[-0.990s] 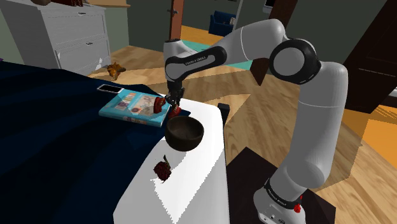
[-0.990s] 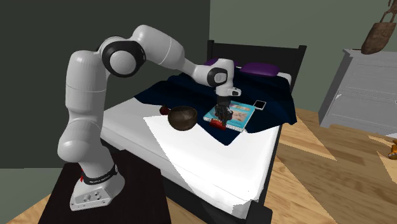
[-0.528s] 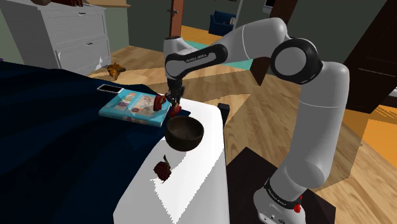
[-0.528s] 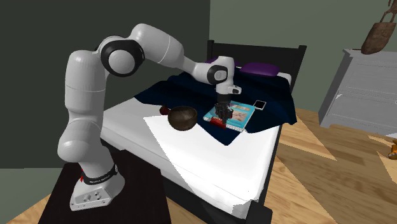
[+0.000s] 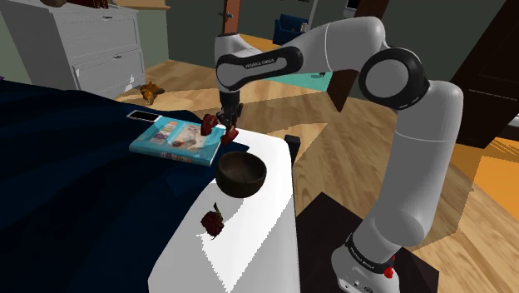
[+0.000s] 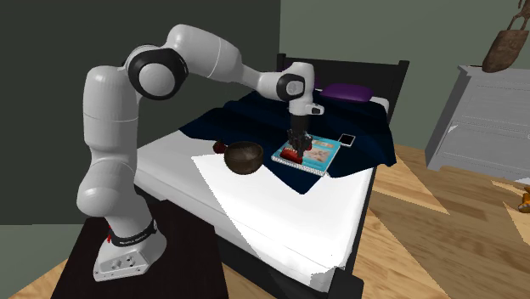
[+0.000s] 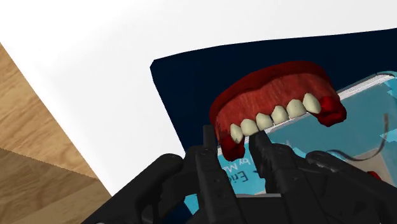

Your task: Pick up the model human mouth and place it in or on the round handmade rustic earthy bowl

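The mouth model, red gums with a row of pale teeth, hangs in the air with my gripper shut on one end of it. In the shoulder view the gripper holds the red mouth model above the edge of a light-blue book, up and to the left of the brown round bowl. In the second exterior view the gripper hovers over the book, with the bowl to its left on the white sheet.
A dark blue blanket covers most of the bed. A phone lies beyond the book. A small dark red object sits on the white sheet near the bowl. A white dresser stands behind the bed.
The gripper has risen off the bed with the mouth model, which now hangs above the book's edge. The bowl and book have not moved.
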### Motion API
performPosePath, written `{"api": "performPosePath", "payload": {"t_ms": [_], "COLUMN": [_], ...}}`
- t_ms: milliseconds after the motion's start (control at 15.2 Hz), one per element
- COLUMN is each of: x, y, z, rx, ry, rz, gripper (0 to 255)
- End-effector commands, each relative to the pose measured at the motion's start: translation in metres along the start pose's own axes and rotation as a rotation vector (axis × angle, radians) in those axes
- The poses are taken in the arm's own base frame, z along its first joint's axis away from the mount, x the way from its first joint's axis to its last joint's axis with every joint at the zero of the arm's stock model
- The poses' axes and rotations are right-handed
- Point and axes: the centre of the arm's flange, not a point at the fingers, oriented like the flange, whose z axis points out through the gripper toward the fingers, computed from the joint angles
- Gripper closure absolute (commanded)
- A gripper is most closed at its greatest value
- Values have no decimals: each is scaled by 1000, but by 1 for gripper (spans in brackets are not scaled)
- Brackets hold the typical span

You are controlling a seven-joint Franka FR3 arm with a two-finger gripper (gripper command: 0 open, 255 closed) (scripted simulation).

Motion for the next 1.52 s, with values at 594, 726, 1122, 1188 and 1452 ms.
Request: {"api": "performPosePath", "payload": {"t_ms": [594,726,1122,1188,1452], "x": [-4,-4,-6,-7,-19], "y": [7,9,13,14,9], "z": [-57,-67,-98,-104,-117], "rx": [0,0,0,0,0], "ry": [0,0,0,0,0], "rz": [0,0,0,0,0], "gripper": [255,255,255,255,255]}}
